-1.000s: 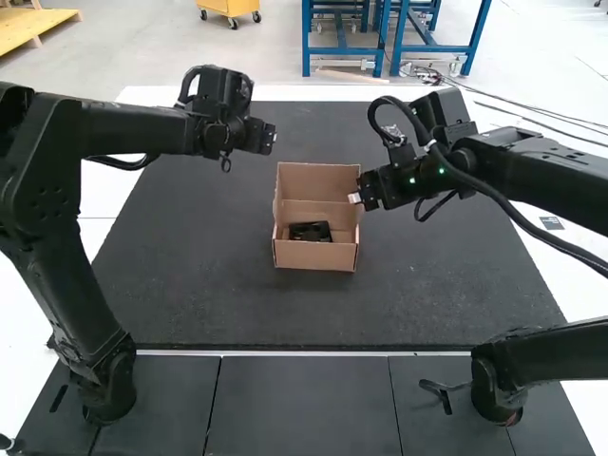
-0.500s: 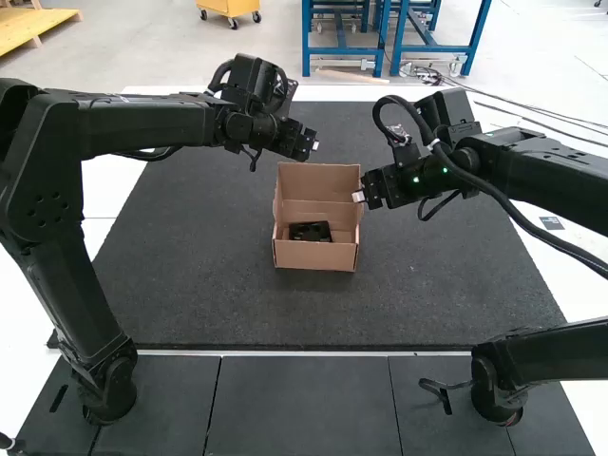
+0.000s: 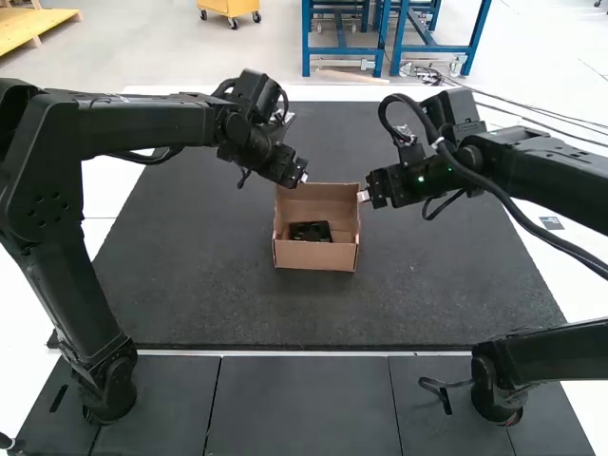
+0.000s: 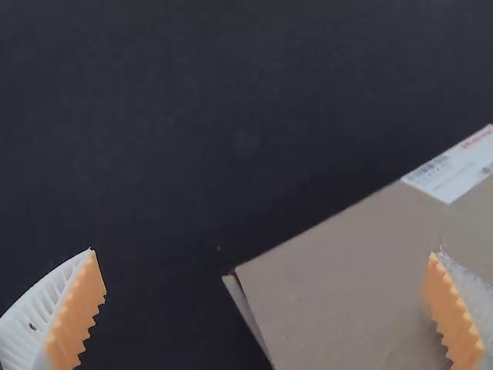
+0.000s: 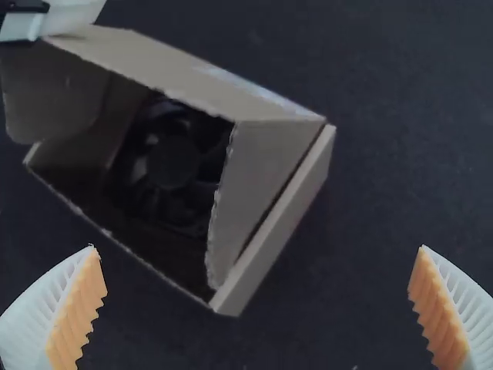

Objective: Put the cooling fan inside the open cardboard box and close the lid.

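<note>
The open cardboard box (image 3: 316, 237) stands mid-mat with the black cooling fan (image 3: 311, 231) lying inside; the right wrist view also has the box (image 5: 262, 185) and the fan (image 5: 173, 173) in it. The back lid flap (image 3: 323, 193) leans forward over the opening. My left gripper (image 3: 295, 175) is at the flap's back left corner, open, with the flap (image 4: 362, 293) between its orange pads (image 4: 77, 304). To the right of the box's back right corner my right gripper (image 3: 367, 195) hangs open, holding nothing, its pads (image 5: 443, 304) wide apart.
The black mat (image 3: 180, 275) covers the table around the box, with a white table edge (image 3: 142, 95) at the back left. A dark strip (image 3: 304, 404) runs along the front.
My left arm has swung right and down from the back left to the lid flap. The flap has tipped forward and lower over the box. The right gripper has barely moved.
</note>
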### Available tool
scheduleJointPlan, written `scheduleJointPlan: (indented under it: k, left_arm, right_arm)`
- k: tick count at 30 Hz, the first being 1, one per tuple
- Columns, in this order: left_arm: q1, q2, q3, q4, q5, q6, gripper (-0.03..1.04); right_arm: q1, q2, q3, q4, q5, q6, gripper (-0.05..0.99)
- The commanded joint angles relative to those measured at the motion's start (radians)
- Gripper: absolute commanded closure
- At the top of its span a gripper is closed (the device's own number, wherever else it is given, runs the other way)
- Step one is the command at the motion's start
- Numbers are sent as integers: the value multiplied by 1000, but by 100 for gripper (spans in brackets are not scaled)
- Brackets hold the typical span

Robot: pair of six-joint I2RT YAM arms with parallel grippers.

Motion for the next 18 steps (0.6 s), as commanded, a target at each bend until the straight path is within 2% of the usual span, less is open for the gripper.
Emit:
scheduleJointPlan:
  k: [1, 9, 13, 18]
  left_arm:
    - [-2, -21, 25, -16, 10, 11, 4]
    - [-51, -23, -18, -25, 13, -6, 4]
    - [-77, -29, -81, -24, 25, -45, 4]
    - [-88, -52, -183, 50, 22, -54, 4]
  right_arm:
    - [-13, -15, 52, -5, -29, -3, 3]
    - [-13, -15, 87, -59, -75, 3, 3]
    - [-13, -17, 78, -62, -89, 5, 3]
    - [-12, -17, 71, -63, -106, 13, 3]
